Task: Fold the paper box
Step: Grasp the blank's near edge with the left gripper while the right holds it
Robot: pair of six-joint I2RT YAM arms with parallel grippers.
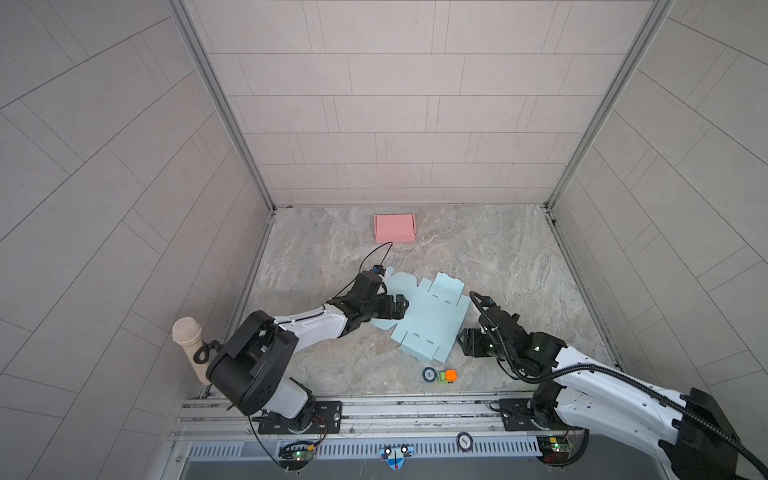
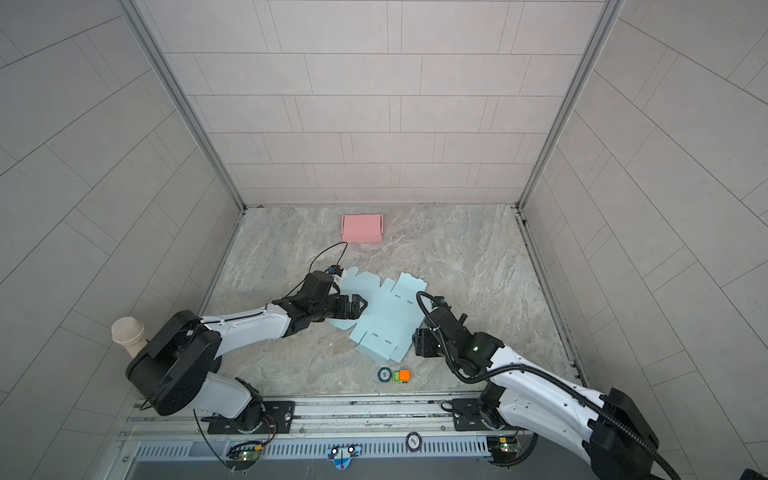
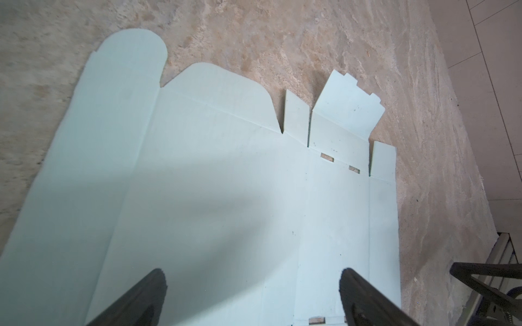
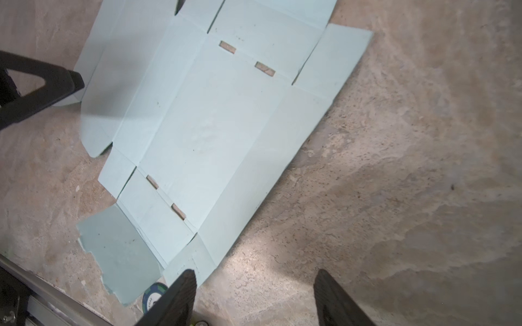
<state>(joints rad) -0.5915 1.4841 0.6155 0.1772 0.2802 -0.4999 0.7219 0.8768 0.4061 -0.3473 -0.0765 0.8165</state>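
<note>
The paper box (image 1: 428, 320) (image 2: 388, 320) is a light blue blank with slots and flaps, lying unfolded and flat on the marble table. In the left wrist view the blank (image 3: 226, 183) fills the frame, and my left gripper (image 3: 251, 279) is open just above its wide panel. Both top views put that left gripper (image 1: 401, 305) (image 2: 359, 305) over the blank's left part. My right gripper (image 1: 463, 343) (image 2: 417, 343) is open beside the blank's right edge. In the right wrist view it (image 4: 255, 279) holds nothing and hangs over bare table next to the blank (image 4: 211, 127).
A folded pink box (image 1: 395, 228) (image 2: 362, 228) sits at the back of the table. A poker chip (image 1: 429, 374) (image 4: 152, 296) and a small orange and green toy (image 1: 447, 376) lie in front of the blank. Walls enclose three sides; a metal rail (image 1: 415, 411) runs along the front.
</note>
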